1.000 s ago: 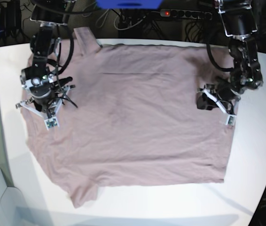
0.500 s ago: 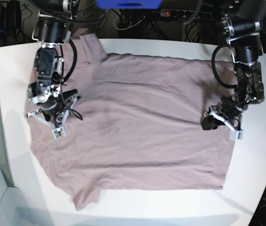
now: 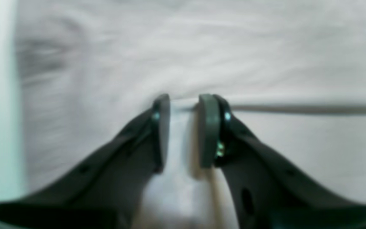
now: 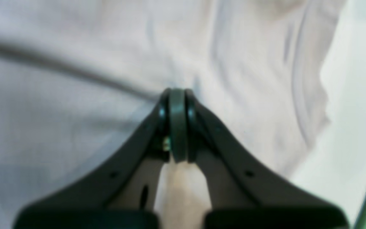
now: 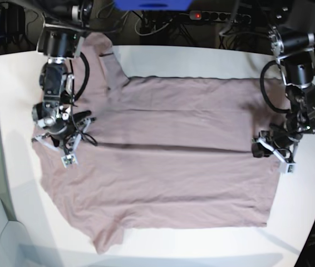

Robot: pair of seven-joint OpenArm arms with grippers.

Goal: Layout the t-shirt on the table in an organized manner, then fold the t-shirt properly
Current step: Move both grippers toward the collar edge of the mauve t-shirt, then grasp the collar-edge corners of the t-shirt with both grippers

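On the table (image 5: 202, 53) lies the shirt (image 5: 174, 167). Left gripper (image 3: 184, 130) pinches a fold; right gripper (image 4: 177, 124) is clamped on cloth.

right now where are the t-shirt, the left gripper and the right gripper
t-shirt (image 5: 168, 167): base view, middle of the body.
left gripper (image 3: 183, 105): left wrist view, between the fingertips.
right gripper (image 4: 177, 95): right wrist view, at the closed fingertips.

No text, label, brand, number or sign can be read in any view. The small white tags (image 5: 68, 161) on the arms in the base view carry dark marks too small to make out, and both wrist views are blurred, showing only plain cloth without print.
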